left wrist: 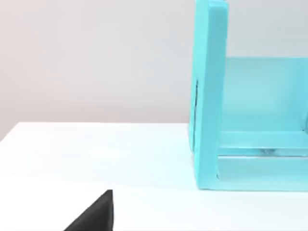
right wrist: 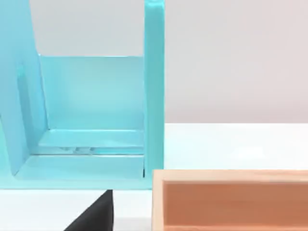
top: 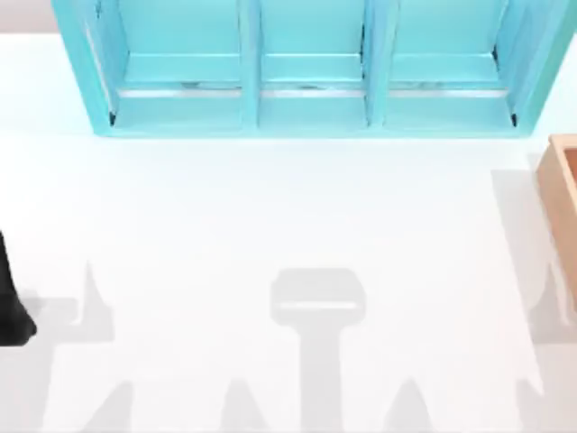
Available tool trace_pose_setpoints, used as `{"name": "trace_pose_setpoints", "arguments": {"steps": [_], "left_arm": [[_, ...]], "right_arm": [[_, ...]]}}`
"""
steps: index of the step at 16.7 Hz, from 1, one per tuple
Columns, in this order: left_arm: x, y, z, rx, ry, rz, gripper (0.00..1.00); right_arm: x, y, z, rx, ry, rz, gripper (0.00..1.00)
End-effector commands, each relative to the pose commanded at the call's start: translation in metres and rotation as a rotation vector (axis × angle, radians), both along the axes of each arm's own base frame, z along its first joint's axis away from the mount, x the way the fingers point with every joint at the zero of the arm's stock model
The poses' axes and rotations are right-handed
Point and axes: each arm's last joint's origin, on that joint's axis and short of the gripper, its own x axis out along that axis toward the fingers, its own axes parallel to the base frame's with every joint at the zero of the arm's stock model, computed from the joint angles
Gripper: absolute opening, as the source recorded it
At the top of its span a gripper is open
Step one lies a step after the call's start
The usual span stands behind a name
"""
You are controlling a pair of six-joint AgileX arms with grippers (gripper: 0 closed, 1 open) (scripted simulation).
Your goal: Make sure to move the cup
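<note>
The cup is out of view. My left arm [top: 13,298] is a dark shape at the table's left edge in the top view. A black part of my left gripper [left wrist: 94,215] pokes into the left wrist view, low over the white table and short of the cyan shelf's end panel [left wrist: 209,96]. A black part of my right gripper [right wrist: 94,214] sits the same way in the right wrist view, in front of the shelf's right compartment [right wrist: 91,106] and beside a wooden box [right wrist: 231,199].
A cyan shelf unit [top: 311,72] with three open compartments spans the back of the table. An open wooden box [top: 563,185] stands at the right edge. Grey shadows [top: 317,307] lie on the white tabletop in front.
</note>
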Motion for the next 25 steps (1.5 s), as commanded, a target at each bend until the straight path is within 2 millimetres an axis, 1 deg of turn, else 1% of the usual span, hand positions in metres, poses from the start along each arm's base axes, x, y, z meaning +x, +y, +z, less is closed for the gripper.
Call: {"name": "trace_pose_setpoints", "arguments": {"steps": [3, 5, 8, 10, 11, 13, 16, 19, 22, 25], "left_arm": [[0.0, 0.0, 0.002, 0.001, 0.01, 0.0, 1.0], [0.0, 0.001, 0.011, 0.003, 0.059, 0.004, 1.0], [0.005, 0.002, 0.038, 0.011, 0.196, 0.014, 1.0], [0.015, 0.004, 0.06, 0.019, 0.337, 0.022, 1.0], [0.023, 0.005, 0.07, 0.022, 0.422, 0.026, 1.0], [0.045, 0.008, 0.086, 0.03, 0.614, 0.031, 1.0], [0.088, 0.015, 0.099, 0.039, 0.913, 0.031, 1.0], [0.129, 0.023, 0.102, 0.041, 1.167, 0.023, 1.0], [0.166, 0.03, 0.099, 0.034, 1.366, 0.01, 1.0], [0.194, 0.036, 0.091, 0.023, 1.509, -0.006, 1.0]], "right_arm": [[0.0, 0.0, 0.0, 0.0, 0.0, 0.0, 1.0], [0.0, 0.0, 0.0, 0.0, 0.0, 0.0, 1.0], [0.0, 0.0, 0.0, 0.0, 0.0, 0.0, 1.0], [0.0, 0.0, 0.0, 0.0, 0.0, 0.0, 1.0], [0.0, 0.0, 0.0, 0.0, 0.0, 0.0, 1.0], [0.0, 0.0, 0.0, 0.0, 0.0, 0.0, 1.0], [0.0, 0.0, 0.0, 0.0, 0.0, 0.0, 1.0], [0.0, 0.0, 0.0, 0.0, 0.0, 0.0, 1.0], [0.0, 0.0, 0.0, 0.0, 0.0, 0.0, 1.0], [0.0, 0.0, 0.0, 0.0, 0.0, 0.0, 1.0]]}}
